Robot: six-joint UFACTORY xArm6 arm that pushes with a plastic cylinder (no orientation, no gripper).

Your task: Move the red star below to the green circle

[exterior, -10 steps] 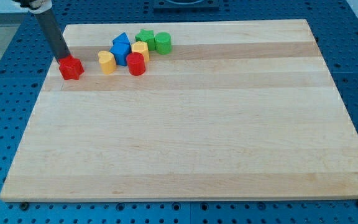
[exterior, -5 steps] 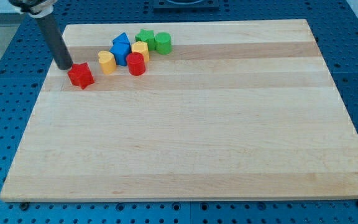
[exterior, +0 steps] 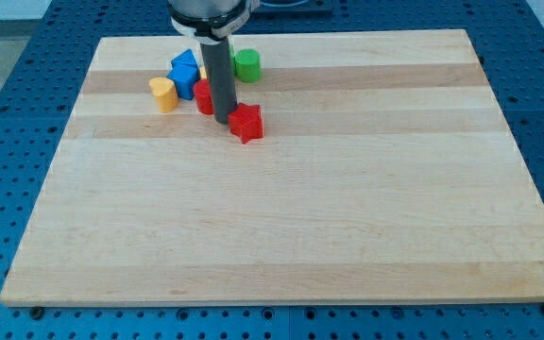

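My tip (exterior: 223, 117): no fingers to tell; touching red star's left, to push.
Red star (exterior: 246, 123): below green circle (exterior: 246, 64), as tasked.

**One high, front-facing view over the whole board**

A single camera looks down at a slant from beyond the near edge of the wooden board (exterior: 281, 217), facing its far edge. It stands far enough back that all four corners show, with blue perforated table (exterior: 8, 170) around them.
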